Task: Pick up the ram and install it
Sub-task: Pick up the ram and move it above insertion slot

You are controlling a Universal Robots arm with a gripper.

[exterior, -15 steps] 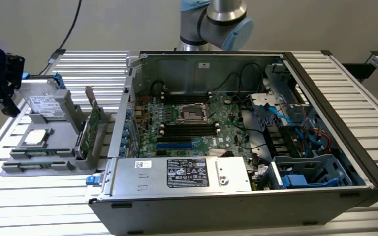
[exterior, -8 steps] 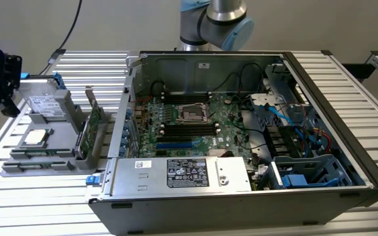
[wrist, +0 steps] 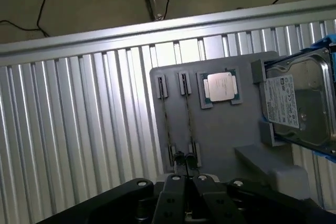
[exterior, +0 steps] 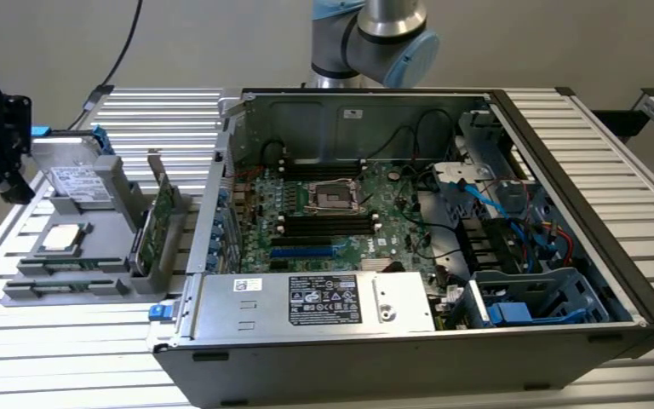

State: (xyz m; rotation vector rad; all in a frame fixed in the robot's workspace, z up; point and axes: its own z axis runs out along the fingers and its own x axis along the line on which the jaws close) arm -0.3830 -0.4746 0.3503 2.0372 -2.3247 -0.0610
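Observation:
Two ram sticks stand on edge in slots of the grey holder tray [wrist: 220, 140]; one ram [wrist: 168, 121] and the other ram [wrist: 187, 119] show as thin lines in the wrist view. In the exterior view they lie at the tray's front, ram [exterior: 68, 266]. My gripper [wrist: 186, 182] is shut, with nothing between its fingers [wrist: 172, 190], and hovers above the near ends of the two sticks. In the exterior view the gripper [exterior: 14, 192] hangs at the far left beside the tray. The motherboard [exterior: 339, 213] lies in the open computer case [exterior: 418, 375], with black memory slots [exterior: 321, 223] by the processor socket.
On the tray also sit a silver-topped processor chip [wrist: 221, 86], a hard drive [wrist: 300, 103] in a blue bracket, and a tall green expansion card [exterior: 163, 213]. The case holds a power supply [exterior: 316, 300], cables and drive cages [exterior: 531, 298]. Ribbed aluminium table [wrist: 68, 129] all around.

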